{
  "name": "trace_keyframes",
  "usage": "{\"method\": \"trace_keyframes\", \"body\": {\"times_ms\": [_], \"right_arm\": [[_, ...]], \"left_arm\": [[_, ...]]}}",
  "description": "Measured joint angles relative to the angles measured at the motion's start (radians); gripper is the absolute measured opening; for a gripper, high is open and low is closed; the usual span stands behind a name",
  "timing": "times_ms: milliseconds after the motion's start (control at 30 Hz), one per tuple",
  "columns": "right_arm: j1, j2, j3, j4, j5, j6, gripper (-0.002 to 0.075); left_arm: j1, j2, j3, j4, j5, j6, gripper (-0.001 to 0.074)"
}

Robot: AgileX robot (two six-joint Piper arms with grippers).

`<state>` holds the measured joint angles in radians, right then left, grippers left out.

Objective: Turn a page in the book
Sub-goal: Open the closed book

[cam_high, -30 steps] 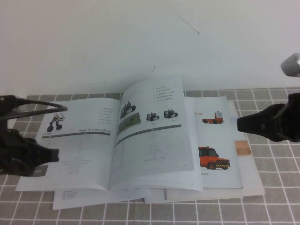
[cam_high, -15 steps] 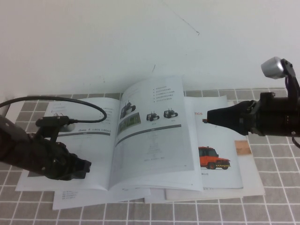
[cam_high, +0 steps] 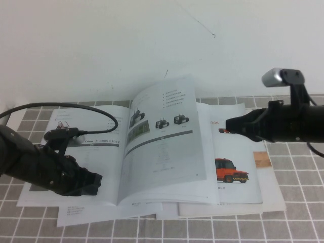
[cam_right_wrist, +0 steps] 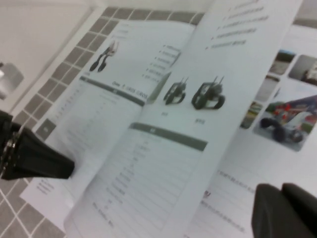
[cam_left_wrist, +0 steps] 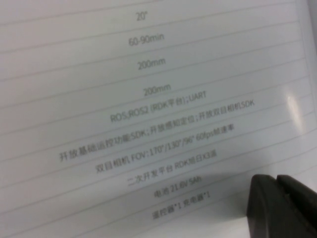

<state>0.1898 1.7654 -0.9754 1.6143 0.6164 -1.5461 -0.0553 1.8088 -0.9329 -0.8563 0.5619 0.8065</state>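
The book lies open on the tiled table. Its left leaf with the white-and-red two-wheeled legged robot lies flat. The page with small dark wheeled robots and a grey band stands raised and curved over the middle; it also shows in the right wrist view. My right gripper is shut and empty, just right of the page's free edge, above the colour-photo leaf. Its fingers lie together. My left gripper is shut and rests low over the left leaf's text; its tips are together.
A booklet with orange trucks lies under the book on the right. Plain white sheets stick out beneath the front edge. A white wall rises behind the grey-tiled table.
The left gripper has come in from the left onto the left leaf. The right gripper has moved left toward the page's free edge. The page now stands a little higher.
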Motion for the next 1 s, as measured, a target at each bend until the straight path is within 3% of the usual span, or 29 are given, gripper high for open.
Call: {"method": "trace_keyframes", "body": {"times_ms": [267, 700, 1000], "right_arm": [[0.110, 0.121, -0.065, -0.059, -0.036, 0.037, 0.0011], [0.132, 0.158, -0.102, 0.073, 0.223, -0.072, 0.0010], [0.226, 0.162, -0.137, 0.077, 0.196, -0.089, 0.0010]], "left_arm": [[0.000, 0.000, 0.000, -0.005, 0.003, 0.016, -0.0004], [0.000, 0.000, 0.000, -0.103, 0.017, 0.120, -0.0004], [0.000, 0.000, -0.002, -0.155, 0.060, 0.162, -0.0004]]}}
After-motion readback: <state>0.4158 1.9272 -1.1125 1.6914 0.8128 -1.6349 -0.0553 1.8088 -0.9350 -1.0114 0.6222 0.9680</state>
